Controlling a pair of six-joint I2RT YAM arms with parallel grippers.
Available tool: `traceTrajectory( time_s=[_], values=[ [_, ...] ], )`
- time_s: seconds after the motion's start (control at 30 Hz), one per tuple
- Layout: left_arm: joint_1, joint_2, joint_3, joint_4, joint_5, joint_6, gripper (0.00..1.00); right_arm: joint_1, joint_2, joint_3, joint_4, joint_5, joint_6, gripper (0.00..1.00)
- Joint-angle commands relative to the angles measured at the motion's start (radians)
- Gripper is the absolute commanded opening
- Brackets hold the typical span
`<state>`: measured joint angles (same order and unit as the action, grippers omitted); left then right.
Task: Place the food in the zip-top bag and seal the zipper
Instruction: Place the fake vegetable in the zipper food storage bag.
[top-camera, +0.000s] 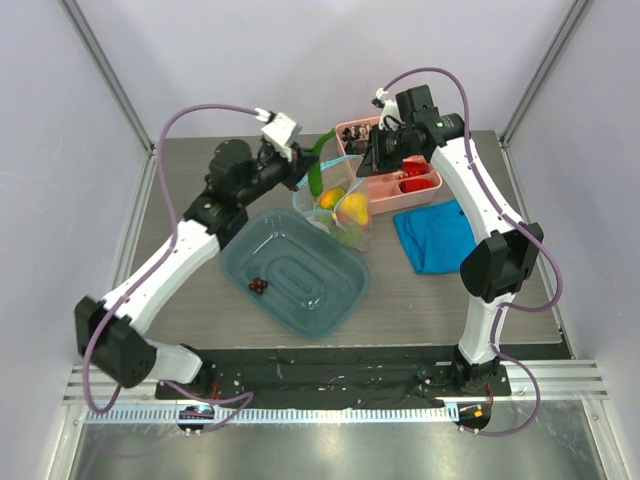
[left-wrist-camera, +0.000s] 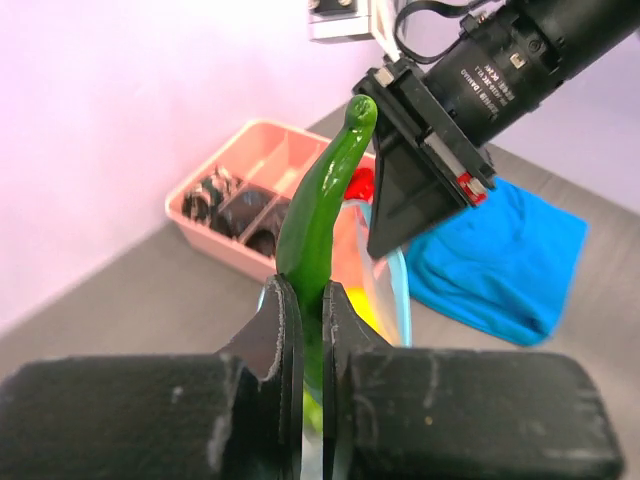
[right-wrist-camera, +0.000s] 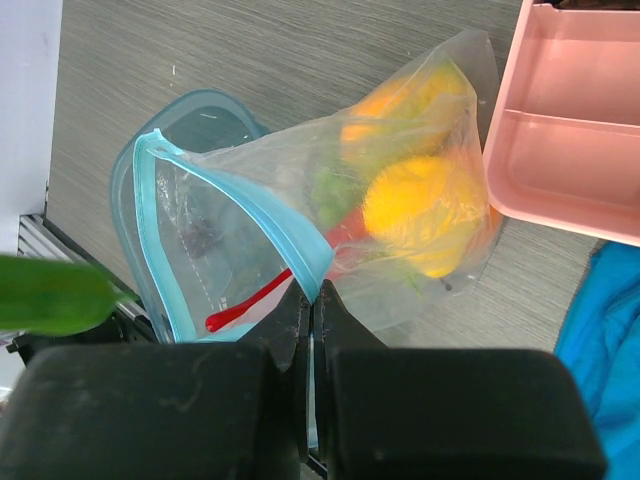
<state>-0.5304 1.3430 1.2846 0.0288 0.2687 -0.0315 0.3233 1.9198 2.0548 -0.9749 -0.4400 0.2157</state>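
Left wrist view showed the left gripper clamped tight on the middle of a curved green toy cucumber, whose tip pointed up toward the right arm. Right wrist view showed the right gripper pinched shut on the light blue zipper strip of the clear crinkly zip-top bag, whose mouth gaped. Yellow and orange toy fruit and a red chili showed through the plastic. The bag stood between the teal translucent tray, which held dark cherries, and the pink divided box.
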Motion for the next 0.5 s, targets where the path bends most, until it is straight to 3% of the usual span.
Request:
traceTrajectory(
  time_s=[0.0, 0.2, 0.27, 0.3, 0.33, 0.37, 0.47],
  values=[
    [-0.051, 0.134, 0.007, 0.319, 0.023, 0.206, 0.0, -0.001, -0.021, 0.015, 0.016, 0.003, -0.001, 0.01],
    [-0.059, 0.216, -0.028, 0.336, 0.084, 0.316, 0.0, -0.003, -0.033, 0.013, 0.016, 0.023, -0.003, 0.01],
    [-0.06, 0.209, -0.05, 0.295, 0.113, 0.327, 0.07, -0.001, -0.033, 0.011, 0.018, 0.026, -0.001, 0.01],
    [-0.062, 0.206, -0.051, 0.237, 0.127, 0.335, 0.26, -0.003, -0.034, 0.01, 0.018, 0.026, -0.001, 0.01],
    [-0.066, 0.199, -0.036, 0.191, 0.125, 0.341, 0.36, -0.001, -0.035, 0.01, 0.019, 0.023, -0.001, 0.01],
    [-0.068, 0.194, -0.025, 0.154, 0.118, 0.335, 0.59, -0.001, -0.035, 0.01, 0.019, 0.023, -0.001, 0.01],
    [-0.065, 0.16, 0.05, -0.019, 0.047, 0.295, 0.84, -0.003, -0.031, 0.007, 0.018, 0.021, -0.001, 0.01]
  ],
)
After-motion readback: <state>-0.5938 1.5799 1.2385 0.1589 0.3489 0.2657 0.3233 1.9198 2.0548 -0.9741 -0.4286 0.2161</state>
